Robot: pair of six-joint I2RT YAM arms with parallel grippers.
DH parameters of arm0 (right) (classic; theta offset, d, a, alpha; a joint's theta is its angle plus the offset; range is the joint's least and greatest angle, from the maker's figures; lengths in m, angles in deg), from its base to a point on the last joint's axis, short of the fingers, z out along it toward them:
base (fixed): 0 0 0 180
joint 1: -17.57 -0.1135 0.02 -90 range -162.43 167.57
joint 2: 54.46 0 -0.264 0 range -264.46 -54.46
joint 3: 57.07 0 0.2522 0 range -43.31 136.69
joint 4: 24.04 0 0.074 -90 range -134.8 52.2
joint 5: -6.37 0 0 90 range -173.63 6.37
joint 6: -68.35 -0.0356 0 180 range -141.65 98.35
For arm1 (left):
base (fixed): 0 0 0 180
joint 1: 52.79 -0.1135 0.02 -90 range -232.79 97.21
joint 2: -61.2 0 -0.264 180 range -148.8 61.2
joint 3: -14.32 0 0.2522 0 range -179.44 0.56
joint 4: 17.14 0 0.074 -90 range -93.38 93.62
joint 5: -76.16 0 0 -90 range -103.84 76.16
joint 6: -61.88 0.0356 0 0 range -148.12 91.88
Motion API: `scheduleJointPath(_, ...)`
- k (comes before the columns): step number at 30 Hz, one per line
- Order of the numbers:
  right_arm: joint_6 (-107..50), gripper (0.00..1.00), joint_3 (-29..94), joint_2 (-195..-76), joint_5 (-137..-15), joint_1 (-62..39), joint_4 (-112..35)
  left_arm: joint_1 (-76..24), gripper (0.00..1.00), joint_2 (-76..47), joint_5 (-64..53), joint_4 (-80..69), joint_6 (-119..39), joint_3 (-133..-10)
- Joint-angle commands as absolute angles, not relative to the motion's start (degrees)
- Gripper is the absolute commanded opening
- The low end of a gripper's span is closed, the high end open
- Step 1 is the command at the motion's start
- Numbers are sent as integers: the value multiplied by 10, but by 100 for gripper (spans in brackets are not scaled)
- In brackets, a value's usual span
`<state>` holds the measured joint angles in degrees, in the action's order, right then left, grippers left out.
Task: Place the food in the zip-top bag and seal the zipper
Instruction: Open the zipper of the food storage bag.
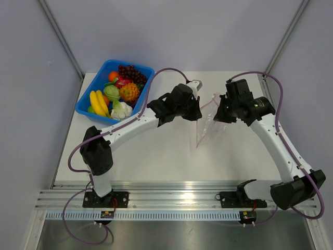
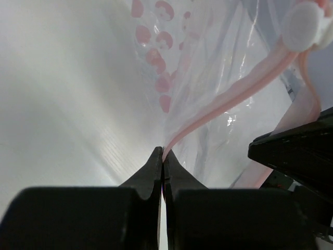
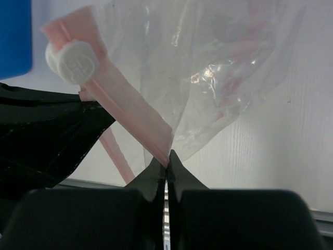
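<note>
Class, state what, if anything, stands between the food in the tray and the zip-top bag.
No loose object. Only the left arm crosses between the food and the zip-top bag, its left gripper shut on the zipper.

No wording can be read anywhere. The white slider (image 3: 73, 62) on the zipper (image 3: 136, 117) bears raised marks, too blurred to make out. The zip-top bag (image 2: 171, 62) carries pink printed blotches of unclear form. Small tags (image 1: 107, 214) on the near rail are too tiny to read.
</note>
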<state>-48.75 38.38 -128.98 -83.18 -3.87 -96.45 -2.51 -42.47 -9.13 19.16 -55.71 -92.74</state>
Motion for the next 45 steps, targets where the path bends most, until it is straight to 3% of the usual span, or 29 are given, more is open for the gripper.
scheduleJointPath(1, -506, 4, 399, -1257, -892, -45, -946, -43, 0, -416, -52, 159, -594, -933)
scheduleJointPath(8, -528, 43, 396, -1273, -898, -86, -902, -45, 0, -429, -21, 145, -637, -947)
scheduleJointPath(13, -550, 58, 356, -1268, -892, -103, -868, -47, 0, -424, -12, 128, -653, -930)
scheduleJointPath(15, -560, 59, 342, -1263, -892, -109, -855, -51, 0, -423, -4, 120, -659, -923)
scheduleJointPath(18, -572, 59, 326, -1260, -904, -119, -844, -52, 0, -423, 2, 114, -667, -917)
scheduleJointPath(27, -581, 39, 339, -1301, -1039, -151, -877, -52, 0, -416, 0, 118, -664, -912)
scheduleJointPath(30, -581, 40, 355, -1324, -1078, -166, -893, -52, 0, -415, -2, 122, -664, -909)
scheduleJointPath(33, -586, 50, 371, -1349, -1105, -182, -899, -53, 0, -415, -2, 121, -666, -909)
scheduleJointPath(36, -592, 50, 371, -1365, -1124, -187, -889, -52, 0, -413, -2, 122, -665, -906)
scheduleJointPath(39, -594, 42, 376, -1378, -1161, -187, -902, -56, 0, -409, -3, 128, -661, -900)
scheduleJointPath(42, -591, 34, 381, -1379, -1240, -186, -933, -80, 0, -399, 82, 82, -663, -865)
scheduleJointPath(45, -563, 20, 376, -1365, -1250, -176, -924, -106, 0, -405, 134, 91, -644, -853)
